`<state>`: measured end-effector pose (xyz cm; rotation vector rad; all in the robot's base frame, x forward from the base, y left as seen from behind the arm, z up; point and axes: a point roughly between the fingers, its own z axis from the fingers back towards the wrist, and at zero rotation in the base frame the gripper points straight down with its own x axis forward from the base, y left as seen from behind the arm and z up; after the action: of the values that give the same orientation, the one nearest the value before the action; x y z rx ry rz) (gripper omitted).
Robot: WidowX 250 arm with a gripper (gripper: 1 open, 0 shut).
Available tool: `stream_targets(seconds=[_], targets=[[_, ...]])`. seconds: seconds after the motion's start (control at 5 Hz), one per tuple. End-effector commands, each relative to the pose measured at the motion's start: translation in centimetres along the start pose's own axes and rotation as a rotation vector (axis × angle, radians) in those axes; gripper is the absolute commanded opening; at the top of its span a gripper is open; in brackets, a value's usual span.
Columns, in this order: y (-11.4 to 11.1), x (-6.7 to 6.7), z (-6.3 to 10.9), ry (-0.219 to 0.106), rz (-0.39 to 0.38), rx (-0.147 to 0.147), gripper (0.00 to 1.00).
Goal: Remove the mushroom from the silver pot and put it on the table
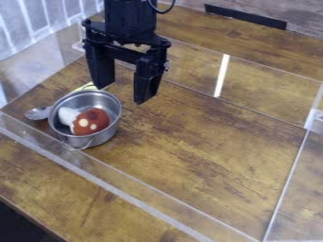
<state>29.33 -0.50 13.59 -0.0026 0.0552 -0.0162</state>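
Observation:
The silver pot (89,119) stands on the dark wood-grain table (202,142) at the left. Inside it lies the mushroom (89,119), red-brown cap with pale spots, its whitish stem toward the pot's left wall. My gripper (123,77) hangs above and just right of the pot, pointing down, with its two black fingers wide apart and nothing between them. The right finger (146,83) reaches lower in the picture than the left finger (98,68). The gripper is apart from both pot and mushroom.
A metal spoon (38,112) lies just left of the pot. Clear acrylic walls (139,203) border the tabletop along the front, left and right. Bare wood stretches right of the pot toward the middle and far side.

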Motion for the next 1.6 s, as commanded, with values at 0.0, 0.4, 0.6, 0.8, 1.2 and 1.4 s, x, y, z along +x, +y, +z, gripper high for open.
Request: stream_targets(seconds=[0.0,0.4,0.6,0.8,1.2,1.4], targets=[[0.1,-0.2,-2.3,0.035,0.027,-0.003,1.00],[3.8,-0.1,-3.9,-0.014,0.168,0.021,1.00],[4.5,0.0,-4.2,-0.028,0.225,0.024,1.00],[5.3,0.8,-4.7,-0.040,0.277,0.027,1.00],[7.6,1.3,-5.7,-0.086,0.312,0.027,1.00],[8.7,0.7,-6.2,-0.098,0.295,0.012,1.00]])
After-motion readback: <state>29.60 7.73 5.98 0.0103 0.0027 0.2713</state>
